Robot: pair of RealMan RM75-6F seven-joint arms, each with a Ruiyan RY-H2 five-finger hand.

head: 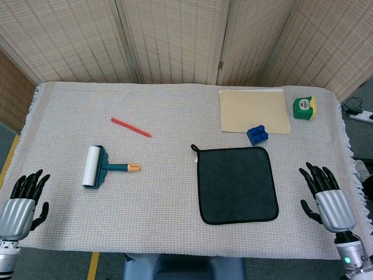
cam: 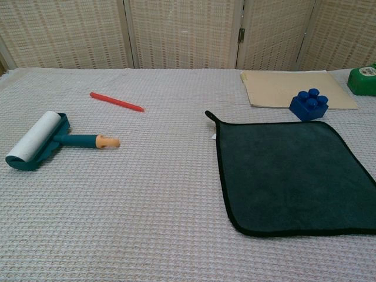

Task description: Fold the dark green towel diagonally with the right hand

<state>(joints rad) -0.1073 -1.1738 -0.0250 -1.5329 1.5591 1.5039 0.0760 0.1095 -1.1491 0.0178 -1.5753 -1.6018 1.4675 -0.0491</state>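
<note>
The dark green towel lies flat and unfolded on the counter, just inboard of the right hand, which rests empty with fingers spread. The left hand, likewise spread and empty, sits well apart across the counter.

Bright even overhead light, soft shadows, sharp focus.

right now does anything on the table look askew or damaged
Nothing stands out. The dark green towel lies flat and unfolded, slightly rotated. The lint roller and red stick simply rest on the tablecloth.
</note>
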